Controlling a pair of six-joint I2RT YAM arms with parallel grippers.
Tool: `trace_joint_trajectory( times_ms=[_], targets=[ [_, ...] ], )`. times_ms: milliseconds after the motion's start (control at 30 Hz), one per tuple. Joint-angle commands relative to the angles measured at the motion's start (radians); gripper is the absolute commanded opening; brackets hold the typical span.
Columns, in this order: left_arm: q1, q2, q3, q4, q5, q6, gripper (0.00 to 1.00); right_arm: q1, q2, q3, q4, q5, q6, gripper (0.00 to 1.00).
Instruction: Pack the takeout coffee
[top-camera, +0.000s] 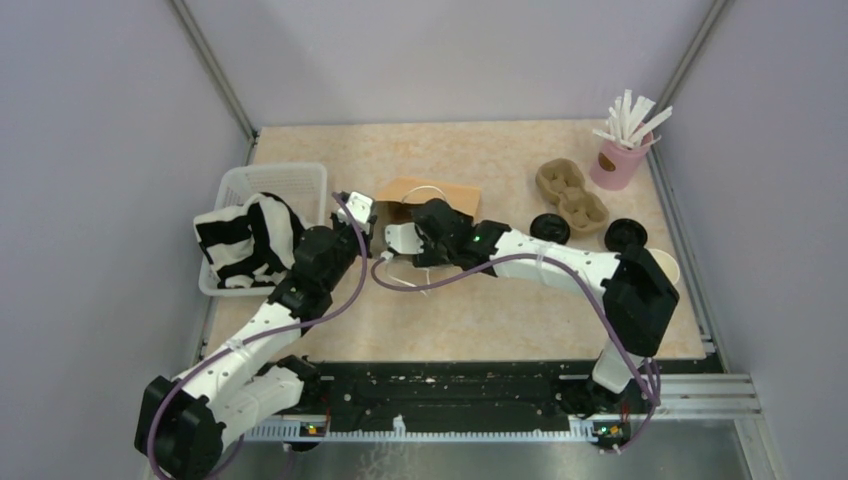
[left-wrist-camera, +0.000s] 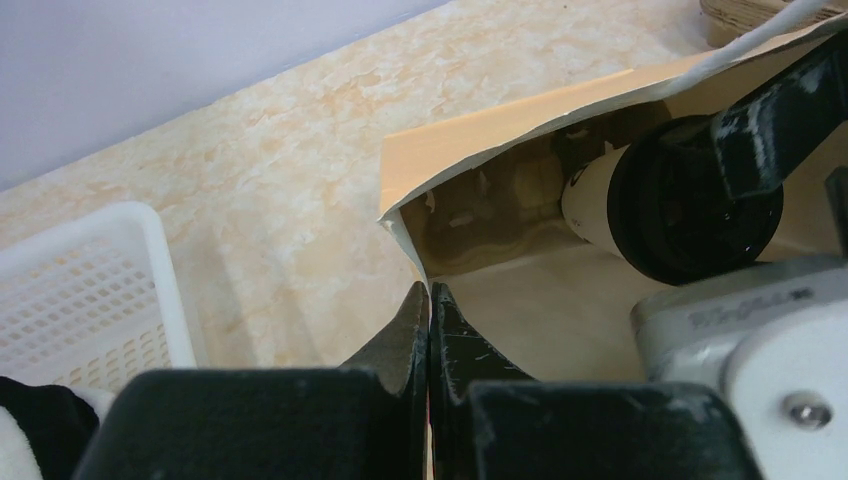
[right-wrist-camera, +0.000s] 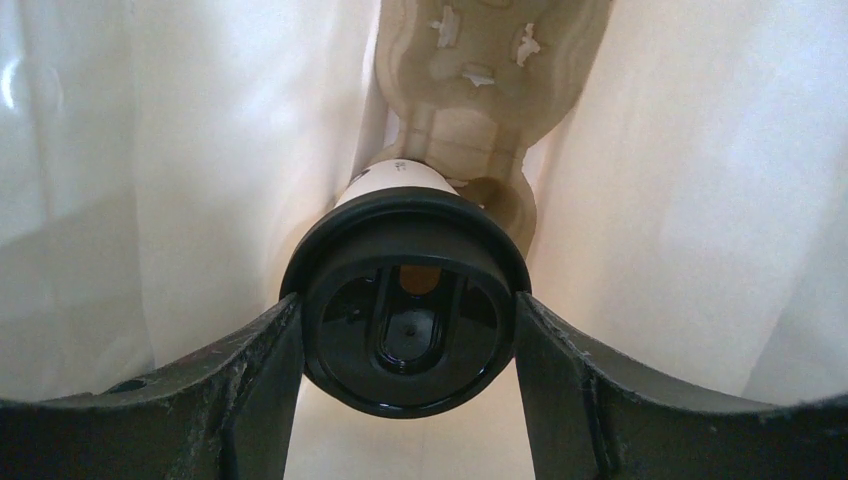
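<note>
We see the right gripper (right-wrist-camera: 405, 340) clamped on a takeout coffee (right-wrist-camera: 400, 185): a small white paper cup under a glossy, round black lid. It lies sideways inside the brown paper bag (left-wrist-camera: 480, 140), near a pulp carrier (right-wrist-camera: 490, 70). The left gripper (left-wrist-camera: 430, 315) pinches the bag's rim.

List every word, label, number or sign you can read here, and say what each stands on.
None can be read.
Raised lettering on the white housing of the right arm: too blurred to read.
Small dark print on the takeout coffee cup, just behind its black lid: too small to read.
The brown paper bag shows no print.
</note>
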Motion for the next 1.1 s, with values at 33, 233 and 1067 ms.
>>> trace_joint_trajectory(
  times_ms=[33,233,1067],
  targets=[
    [-0.007,-0.018,-0.023,0.068,0.028,0.013,0.0,-0.048,-0.094,-0.027,0.085,-0.041,-0.015,0.23],
    [-0.009,-0.032,-0.002,0.003,0.04,-0.001,0.0,-0.076,-0.117,-0.05,0.126,-0.133,-0.01,0.23],
    [-0.016,-0.033,0.041,-0.105,0.05,-0.018,0.0,-0.087,-0.109,-0.026,0.118,-0.083,-0.106,0.21]
  ],
)
